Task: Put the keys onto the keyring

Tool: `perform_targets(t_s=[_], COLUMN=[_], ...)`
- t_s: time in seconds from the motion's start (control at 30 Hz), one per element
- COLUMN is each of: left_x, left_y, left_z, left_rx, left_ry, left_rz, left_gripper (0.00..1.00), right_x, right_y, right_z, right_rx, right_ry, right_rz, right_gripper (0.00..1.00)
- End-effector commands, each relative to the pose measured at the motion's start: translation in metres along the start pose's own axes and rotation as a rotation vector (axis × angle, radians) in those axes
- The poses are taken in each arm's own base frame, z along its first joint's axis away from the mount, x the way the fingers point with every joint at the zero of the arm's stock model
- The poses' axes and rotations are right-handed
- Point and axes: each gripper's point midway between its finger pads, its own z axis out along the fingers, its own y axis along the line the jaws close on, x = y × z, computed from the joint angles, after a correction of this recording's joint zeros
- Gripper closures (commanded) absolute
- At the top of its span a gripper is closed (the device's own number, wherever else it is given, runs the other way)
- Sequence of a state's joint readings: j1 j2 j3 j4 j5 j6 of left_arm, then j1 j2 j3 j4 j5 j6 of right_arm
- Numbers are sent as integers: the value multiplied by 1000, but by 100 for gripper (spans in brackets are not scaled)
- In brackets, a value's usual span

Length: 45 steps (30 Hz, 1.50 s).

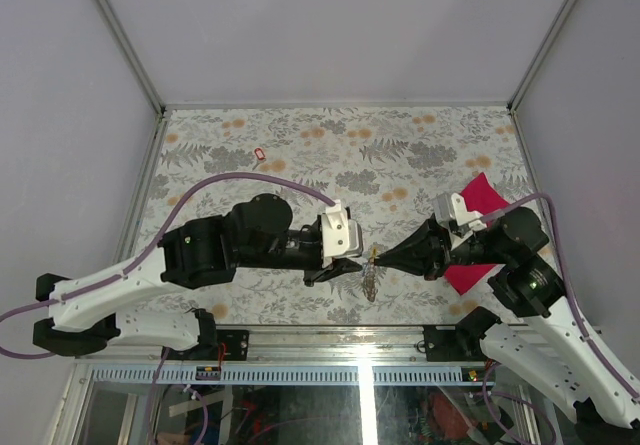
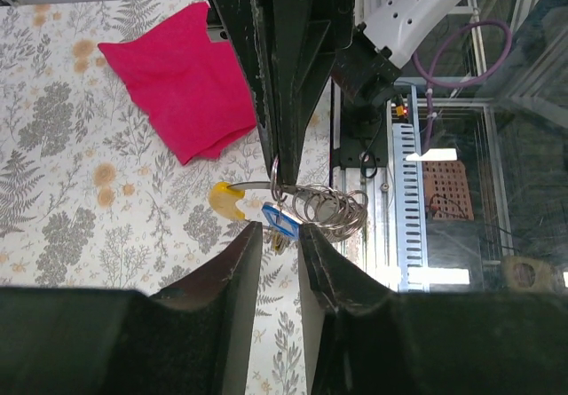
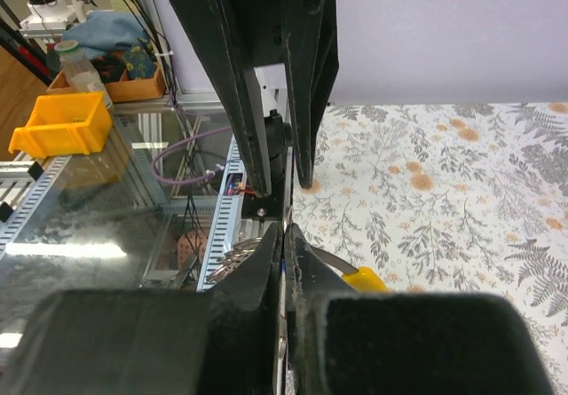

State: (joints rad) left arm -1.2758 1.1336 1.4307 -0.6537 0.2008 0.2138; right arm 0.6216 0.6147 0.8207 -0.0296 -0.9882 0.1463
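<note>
Top external view first: we see the keyring (image 1: 371, 283) held up near the front edge of the table (image 1: 300, 135), between the tips of our two arms. Our right gripper (image 1: 377, 256) meets the keyring at its loop, fingers pressed together and pinching the thin wire. The left wrist view shows that pinch plainly, with the rest of the coils and chain bunched just beside it.

A yellow key (image 2: 229, 200) sits at the keyring, its shank running in to the loop right at the pinch; we cannot tell whether it is threaded on. A small blue tag (image 2: 280, 221) hangs touching the keyring.

Our left gripper (image 1: 356, 264) is just beside the keyring, opposite the right one, its fingers spread a little with nothing between them.

A red key (image 1: 259, 153) lies flat on the table, well apart from the keyring, toward the far side. A magenta cloth (image 1: 483, 195) lies near the keyring, partly under the right arm.
</note>
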Motion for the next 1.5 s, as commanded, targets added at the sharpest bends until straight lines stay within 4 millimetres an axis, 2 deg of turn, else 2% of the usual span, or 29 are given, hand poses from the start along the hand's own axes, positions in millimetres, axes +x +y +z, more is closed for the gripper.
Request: perform_targets(t_s=[0.0, 0.5, 1.1, 1.33, 1.47], left_x=[-30, -52, -56, -56, -57], left_y=[-4, -5, -10, -11, -12], left_z=[1, -8, 4, 8, 7], left_rx=[15, 6, 48, 57, 67], left_ry=[-144, -314, -319, -313, -311], left_rz=[6, 2, 4, 2, 2], left_gripper=[75, 75, 75, 82, 98], right_x=[-40, -51, -58, -58, -55], right_y=[10, 17, 19, 20, 19], right_z=[-1, -2, -3, -3, -2], right_rx=[-20, -40, -48, -52, -51], right_ry=[-133, -236, -273, -270, -262], right_rz=[-88, -68, -70, -69, -65], right_gripper=[100, 100, 100, 100, 100])
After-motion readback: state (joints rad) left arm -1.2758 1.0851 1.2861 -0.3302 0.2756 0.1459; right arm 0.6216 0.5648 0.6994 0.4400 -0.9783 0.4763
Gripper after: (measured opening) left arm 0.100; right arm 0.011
